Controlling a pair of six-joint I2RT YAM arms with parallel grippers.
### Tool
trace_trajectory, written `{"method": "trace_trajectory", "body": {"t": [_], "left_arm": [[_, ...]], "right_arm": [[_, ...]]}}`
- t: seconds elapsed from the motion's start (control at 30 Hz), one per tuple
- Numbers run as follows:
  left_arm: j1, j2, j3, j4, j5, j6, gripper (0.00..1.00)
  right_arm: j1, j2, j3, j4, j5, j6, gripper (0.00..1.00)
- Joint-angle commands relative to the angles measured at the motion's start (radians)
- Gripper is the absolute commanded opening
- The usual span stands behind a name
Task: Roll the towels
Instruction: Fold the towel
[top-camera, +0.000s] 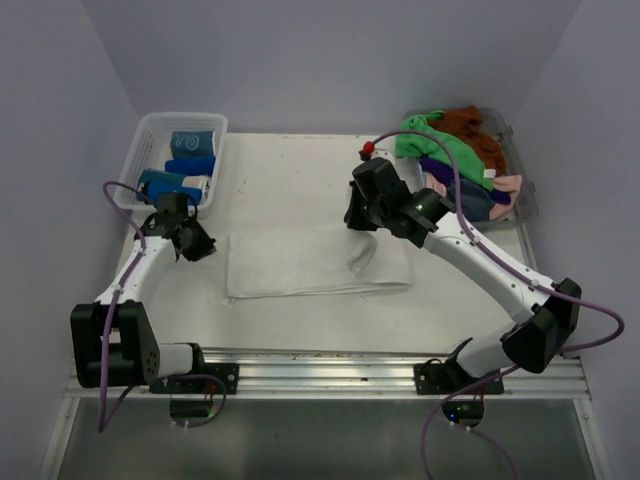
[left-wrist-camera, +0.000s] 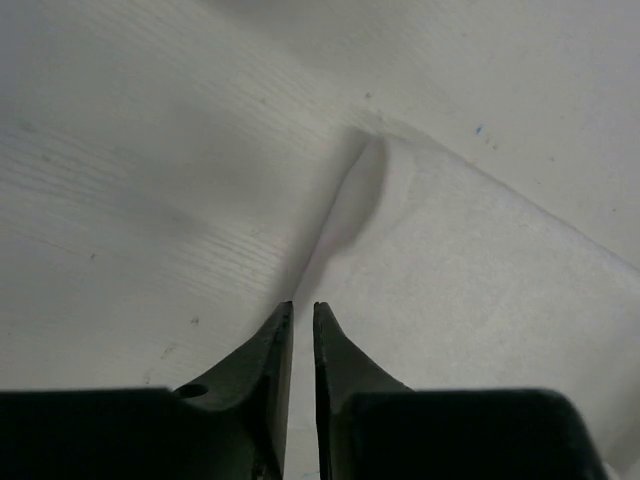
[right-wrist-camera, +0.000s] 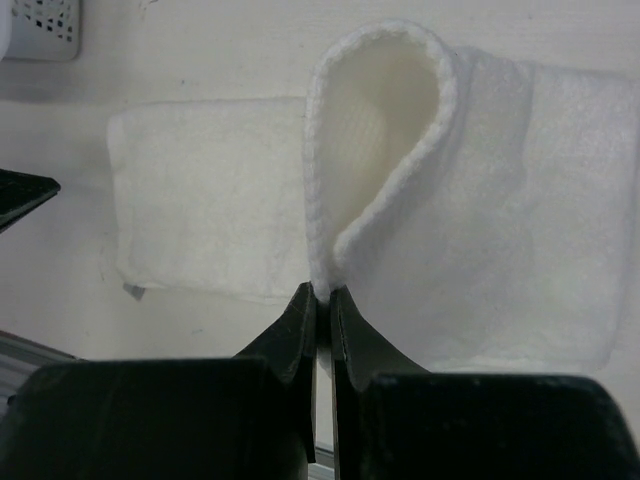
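Note:
A white towel (top-camera: 300, 262) lies flat along the middle of the table. Its right end is lifted and curled over into a loop (right-wrist-camera: 380, 130). My right gripper (top-camera: 356, 224) (right-wrist-camera: 323, 292) is shut on the edge of that loop. My left gripper (top-camera: 203, 248) (left-wrist-camera: 303, 305) sits low at the towel's left edge (left-wrist-camera: 480, 260). Only a thin slit shows between its fingers, and whether cloth is inside it is unclear. Loose towels, green (top-camera: 440, 145), rust-brown (top-camera: 475, 125), purple and pink, are heaped at the back right.
A white slotted basket (top-camera: 150, 135) at the back left holds rolled blue towels (top-camera: 185, 165). A clear tub (top-camera: 522, 195) at the back right holds the heap. Purple cables trail from both arms. A metal rail runs along the near edge.

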Motion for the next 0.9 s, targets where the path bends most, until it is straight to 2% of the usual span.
{"method": "trace_trajectory", "body": {"t": [0.0,0.37,0.5,0.87], "left_arm": [[0.024,0.018,-0.055,-0.006,-0.033,0.018,0.12],[0.031,0.14,-0.126,0.118,0.026,0.024,0.0],[0.031,0.211,-0.118,0.132,0.071,0.036,0.0],[0.031,0.222,-0.13,0.147,0.095,0.032,0.0]], "right_arm": [[0.053,0.044,0.075,0.109,-0.009,-0.003,0.0],[0.152,0.302,0.287,0.131,-0.131,-0.019,0.0],[0.192,0.401,0.362,0.132,-0.142,-0.019,0.0],[0.264,0.668,0.569,0.112,-0.17,0.004,0.0]]}}
